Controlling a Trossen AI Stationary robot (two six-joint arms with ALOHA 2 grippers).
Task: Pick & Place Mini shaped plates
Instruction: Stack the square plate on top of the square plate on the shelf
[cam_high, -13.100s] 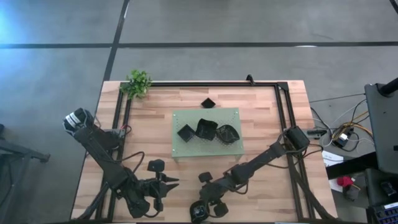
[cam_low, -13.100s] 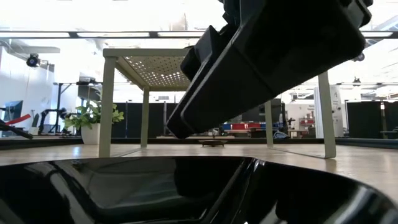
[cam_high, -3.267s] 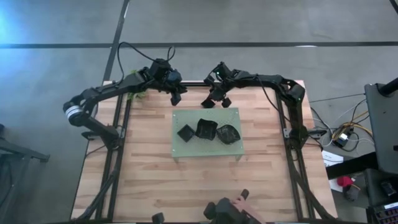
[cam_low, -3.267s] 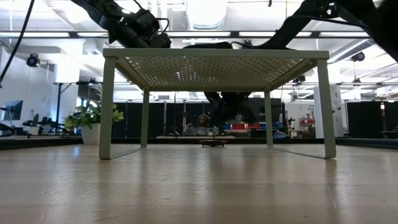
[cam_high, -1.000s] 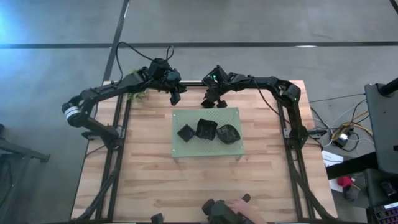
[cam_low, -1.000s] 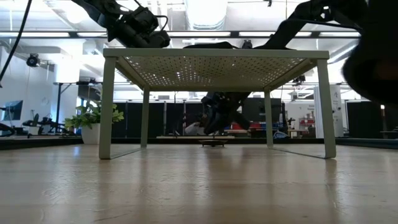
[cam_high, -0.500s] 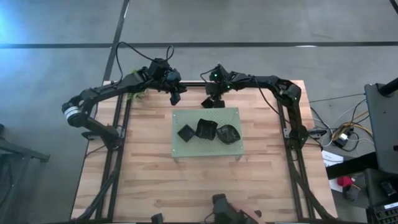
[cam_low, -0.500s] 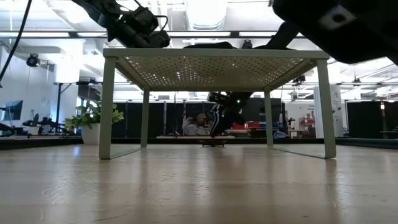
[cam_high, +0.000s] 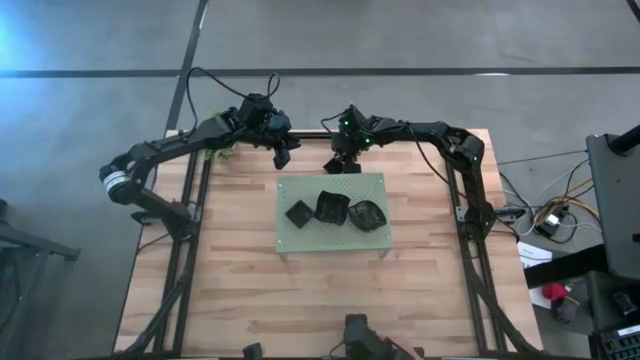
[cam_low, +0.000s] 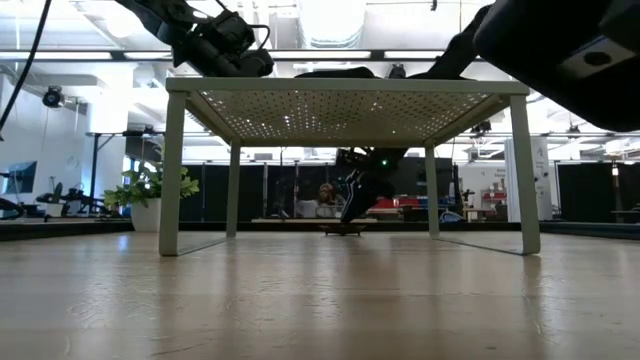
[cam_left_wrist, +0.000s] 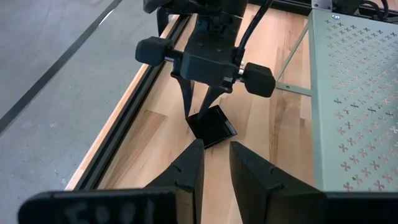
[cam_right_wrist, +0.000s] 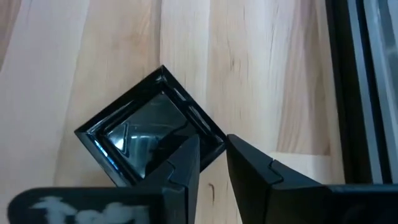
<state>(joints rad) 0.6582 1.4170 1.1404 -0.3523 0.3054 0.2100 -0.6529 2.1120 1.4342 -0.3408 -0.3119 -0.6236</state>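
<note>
A small glossy black square plate (cam_high: 335, 166) (cam_right_wrist: 140, 134) lies flat on the wood between the green mat and the table's far edge. My right gripper (cam_high: 340, 158) (cam_right_wrist: 213, 146) stands over it, fingers pointing down and part open at its rim. The left wrist view shows the same plate (cam_left_wrist: 214, 127) under the right gripper (cam_left_wrist: 198, 115). Three more black plates (cam_high: 298, 212) (cam_high: 332, 207) (cam_high: 366, 215) sit on the mat (cam_high: 290, 245). My left gripper (cam_high: 282, 157) (cam_left_wrist: 216, 160) hovers by the mat's far left corner, part open and holding nothing. My right gripper is still open at the square plate's rim (cam_right_wrist: 216, 138) beside one corner. One finger (cam_right_wrist: 183, 165) is inside the dish and the other outside it. The fingers come from above, pointing down. The plate still lies flat on the table.
The mat is a raised perforated stand on four legs (cam_low: 170, 170). A leafy plant (cam_high: 218, 148) sits at the far left corner, partly under my left arm. A black frame rail (cam_high: 400, 133) runs along the far edge. A dark object (cam_high: 356, 335) (cam_low: 560, 45) sits at the near edge.
My right gripper has come down the last bit onto the square plate and then held still; the plate has not moved. At the near edge, a person's hand with the dark object has drawn back toward the edge.
</note>
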